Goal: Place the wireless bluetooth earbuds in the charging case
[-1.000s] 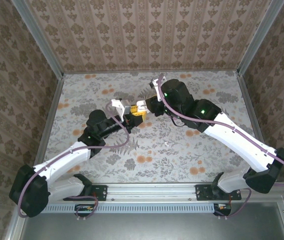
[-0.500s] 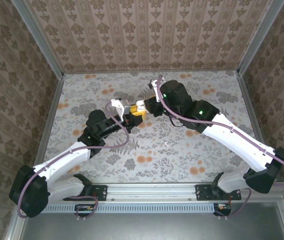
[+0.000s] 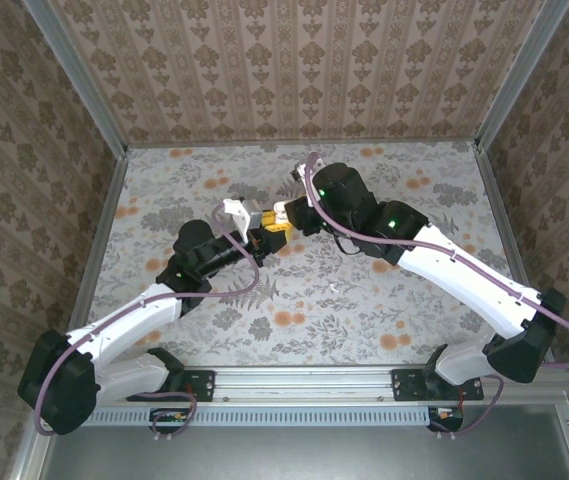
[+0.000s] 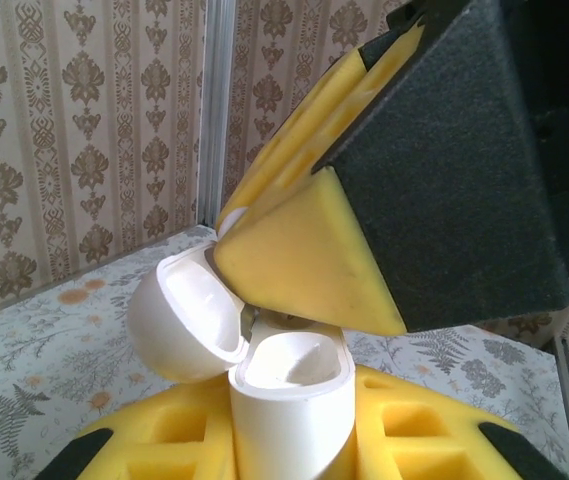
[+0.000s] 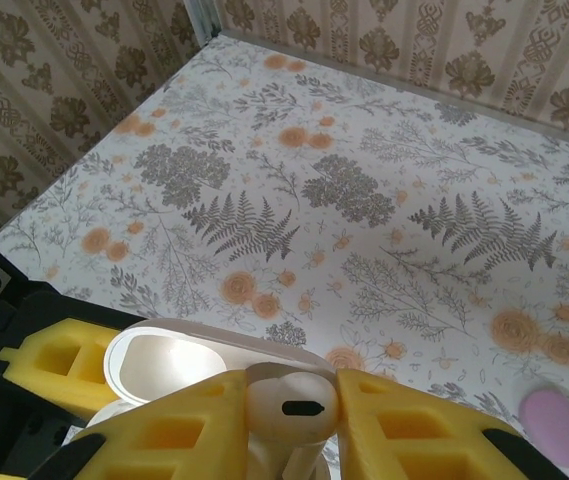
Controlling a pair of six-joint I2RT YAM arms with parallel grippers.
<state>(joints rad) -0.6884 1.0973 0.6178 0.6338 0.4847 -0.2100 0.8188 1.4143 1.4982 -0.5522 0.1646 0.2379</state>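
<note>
My left gripper is shut on the white charging case, holding it upright with its lid swung open to the left. The case's cavity looks empty. Just above it, my right gripper is shut on a white earbud, pinched between its yellow foam pads. The earbud hangs over the open case. From above, the two grippers meet at mid-table, the left gripper below the case and the right gripper beside it. A tiny pale piece lies on the table.
A pink oval item lies on the floral tabletop to the right of my right gripper. Patterned walls with metal frame posts close in the table on three sides.
The right arm has shifted slightly left, bringing its gripper closer over the case. The left arm has stayed put.
</note>
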